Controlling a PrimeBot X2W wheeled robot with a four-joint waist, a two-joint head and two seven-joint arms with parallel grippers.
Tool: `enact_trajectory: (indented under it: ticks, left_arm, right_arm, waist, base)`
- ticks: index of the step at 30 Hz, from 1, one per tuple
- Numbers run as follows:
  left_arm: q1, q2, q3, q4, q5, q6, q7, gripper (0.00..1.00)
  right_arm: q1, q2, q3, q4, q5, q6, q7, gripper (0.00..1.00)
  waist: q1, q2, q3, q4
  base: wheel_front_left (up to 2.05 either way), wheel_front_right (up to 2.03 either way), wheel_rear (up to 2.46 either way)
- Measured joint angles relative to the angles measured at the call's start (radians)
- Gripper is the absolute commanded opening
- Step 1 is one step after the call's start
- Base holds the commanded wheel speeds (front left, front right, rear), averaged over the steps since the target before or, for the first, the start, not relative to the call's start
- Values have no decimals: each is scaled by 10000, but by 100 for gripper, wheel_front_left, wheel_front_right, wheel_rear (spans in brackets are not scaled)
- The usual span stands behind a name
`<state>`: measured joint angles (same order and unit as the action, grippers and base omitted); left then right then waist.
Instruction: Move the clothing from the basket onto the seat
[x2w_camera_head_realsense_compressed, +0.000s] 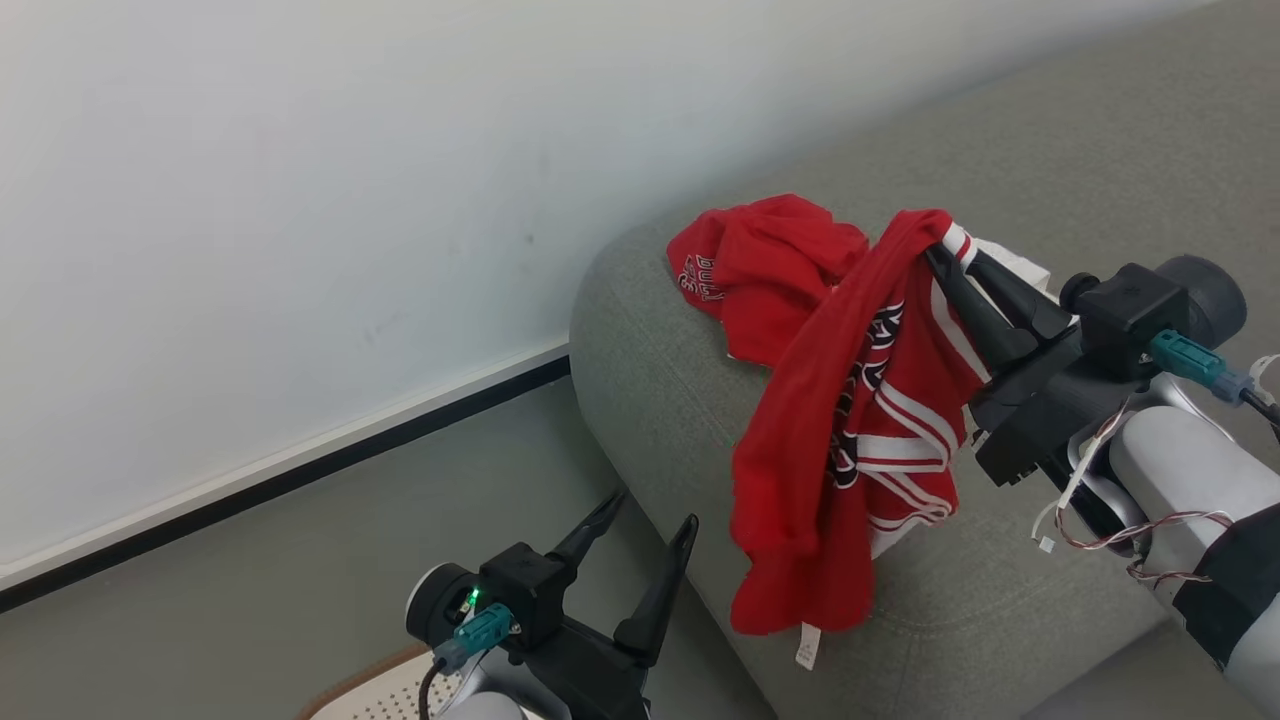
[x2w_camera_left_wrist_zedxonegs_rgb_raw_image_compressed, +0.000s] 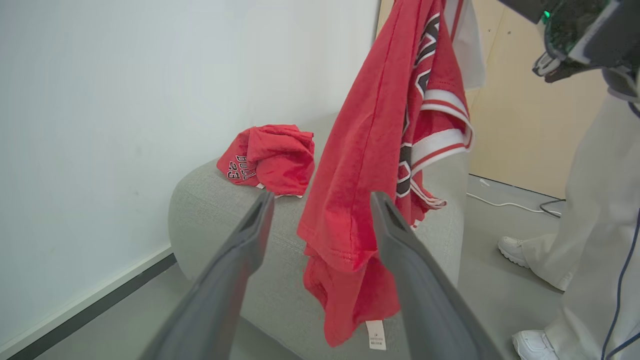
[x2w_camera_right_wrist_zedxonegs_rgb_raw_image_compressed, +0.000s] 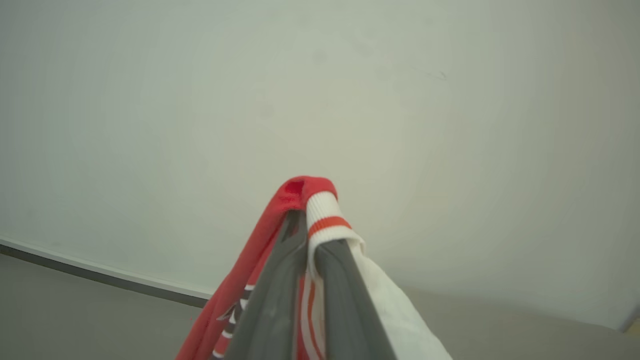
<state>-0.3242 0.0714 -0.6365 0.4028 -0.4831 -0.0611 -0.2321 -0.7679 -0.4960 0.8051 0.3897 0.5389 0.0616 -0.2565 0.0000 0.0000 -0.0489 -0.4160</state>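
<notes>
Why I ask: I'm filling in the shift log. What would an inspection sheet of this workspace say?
Surface: grey sofa, holding one jersey.
Job's things: crumpled jersey lies on sofa; hanging jersey dangles from right claw by the sofa's edge; basket corner beside left claw.
Clutter: nothing seen.
Claws: left claw open, empty; right claw shut on hanging jersey.
Cables: floor cable; loose wires on right arm.
Surroundings: white wall; person's legs nearby.

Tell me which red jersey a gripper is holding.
The hanging jersey, pinched in the right gripper; the crumpled jersey lies loose on the sofa, farther back.
</notes>
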Motion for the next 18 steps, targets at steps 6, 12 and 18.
enact_trajectory:
  ticks: [6,12,18]
  left_arm:
    - [-13,-56,-282,-265,111,8,0,100]
    - [-184,-50,-464,-815,453,94,10,100]
    - [-529,188,-451,-1381,662,184,104,100]
  right_arm:
    - [-367,-123,-111,73,-12,82,136,0]
    - [-1932,-230,-995,614,608,190,462,0]
    - [-3903,-690,-1676,1325,606,224,878,0]
  waist:
    - [0,1,327,-268]
    - [0,0,988,-120]
    - [0,0,1667,262]
  base:
    - [0,0,0]
    - [0,0,0]
    - [0,0,0]
